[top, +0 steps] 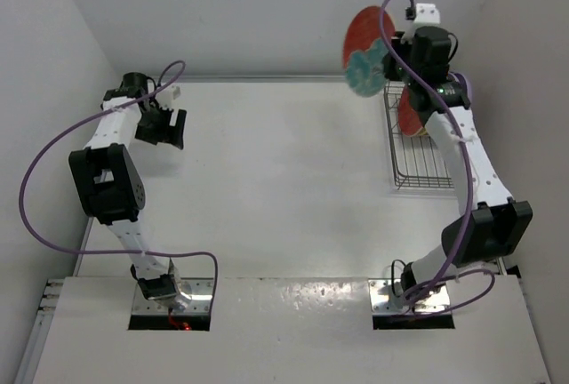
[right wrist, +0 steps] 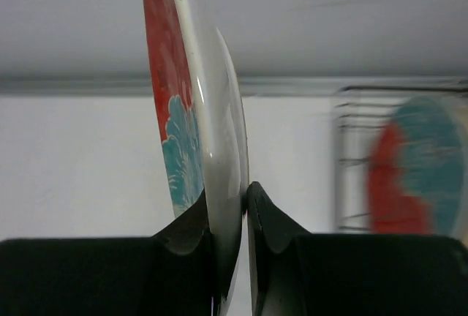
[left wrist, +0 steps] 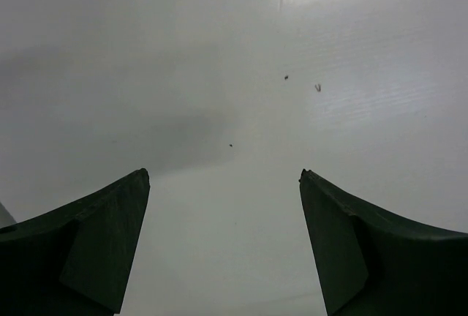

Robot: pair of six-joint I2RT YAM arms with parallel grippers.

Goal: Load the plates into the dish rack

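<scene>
A: Right gripper (right wrist: 245, 213), state?

B: Clamped on the rim of a red plate with teal flowers (right wrist: 197, 111). It's held edge-on and upright between the fingers, lifted off the table (top: 284, 162).

A: Left gripper (left wrist: 223, 184)?

B: Jaws apart, nothing between them, only bare table under it. Well away from the action.

A: What's past the right fingertips?

B: The dish rack (right wrist: 351, 162), ahead and off to the side of the held plate, and lower. A second red-and-teal plate (right wrist: 417, 162) already stands in it, blurred in the wrist view. At least one more plate stands behind it.

A: Risks?

B: It's a pinch on the rim only, so the plate could pivot or slip on a quick swing. It could also clip a standing plate or catch a rack wire coming down, especially if it tilts off upright. I can't make out the prongs, so I can't judge the slot line-up.

A: Room to move?

B: The back wall (top: 267, 11) is just beyond the hand — tight there. The rack sits hard by the table's edge on the gripper's outer side. The open room is on the left-arm side, over the bare table.
</scene>
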